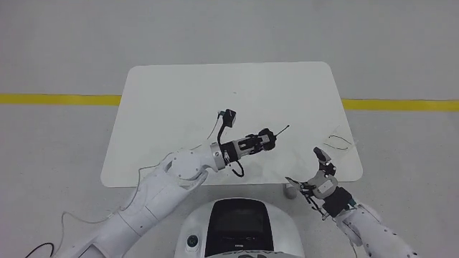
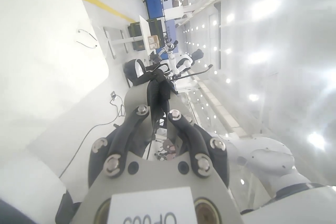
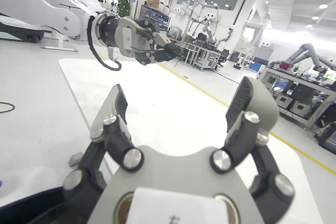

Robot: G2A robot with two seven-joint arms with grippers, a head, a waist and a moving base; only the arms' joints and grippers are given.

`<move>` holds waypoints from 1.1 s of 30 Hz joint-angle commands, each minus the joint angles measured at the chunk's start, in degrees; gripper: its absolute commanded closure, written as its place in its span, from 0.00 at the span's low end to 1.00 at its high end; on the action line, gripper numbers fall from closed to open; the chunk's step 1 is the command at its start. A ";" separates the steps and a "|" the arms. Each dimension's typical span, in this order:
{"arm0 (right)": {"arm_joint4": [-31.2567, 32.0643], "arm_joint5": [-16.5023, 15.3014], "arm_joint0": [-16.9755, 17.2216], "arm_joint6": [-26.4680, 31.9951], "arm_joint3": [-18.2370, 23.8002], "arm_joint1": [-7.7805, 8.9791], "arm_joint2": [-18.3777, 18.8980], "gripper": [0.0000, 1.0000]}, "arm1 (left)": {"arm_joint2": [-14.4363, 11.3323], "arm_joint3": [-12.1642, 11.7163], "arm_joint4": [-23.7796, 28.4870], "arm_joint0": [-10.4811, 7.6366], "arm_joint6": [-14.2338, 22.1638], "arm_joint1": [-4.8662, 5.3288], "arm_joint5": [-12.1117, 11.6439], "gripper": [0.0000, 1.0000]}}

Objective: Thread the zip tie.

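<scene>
Two grippers are listed, both at one white rectangular table with rounded corners (image 1: 215,93).

Item 1: left gripper (image 1: 271,138), borne on the white left arm, which is stretched from the near left edge to above the table's middle. Its dark pads are pressed together on a thin black plastic zip tie (image 1: 282,130). The tie is held up off the surface, with one end projecting past the fingertips toward the far right. In the right wrist view the strip is seen crossing the clamped tips, with a short length on either side of them.

Item 2: right gripper (image 3: 181,104), placed at the table's near edge toward the right corner, well apart from the left gripper. Its two ribbed grey fingers (image 3: 119,101) are spread wide, and nothing is held between them. The left gripper is seen ahead of it, higher above the surface.

Item 3: two more thin dark strips (image 1: 338,142), each slightly curved and laid flat on the table close to the right edge. They are located just beyond the right gripper and are touched by neither gripper.

Item 4: yellow floor line (image 1: 57,99), seen beyond the table on both sides.
</scene>
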State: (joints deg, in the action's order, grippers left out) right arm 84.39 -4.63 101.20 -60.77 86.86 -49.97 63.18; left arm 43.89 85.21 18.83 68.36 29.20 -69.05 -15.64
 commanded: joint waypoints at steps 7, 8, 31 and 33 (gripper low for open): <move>5.57 7.01 -0.97 0.19 -0.58 -0.59 -0.08 0.00 | 0.96 -0.04 15.80 0.68 6.78 -0.39 3.26 1.00; 5.57 8.01 -1.08 -0.08 -0.78 -0.70 -0.38 0.00 | 1.10 -0.32 17.25 0.46 8.13 -0.41 3.92 1.00; 3.45 17.65 -5.93 -4.72 -2.91 -2.66 -1.87 0.00 | -3.36 -1.48 27.74 -3.12 16.45 -2.84 5.76 1.00; 3.45 17.65 -5.93 -4.72 -2.91 -2.66 -1.87 0.00 | -3.66 -1.84 26.94 -3.54 16.76 -2.98 5.03 1.00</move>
State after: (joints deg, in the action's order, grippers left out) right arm 87.79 13.13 95.24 -65.62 83.93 -52.64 61.32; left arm 40.34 83.49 46.18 64.96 45.81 -72.00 -10.33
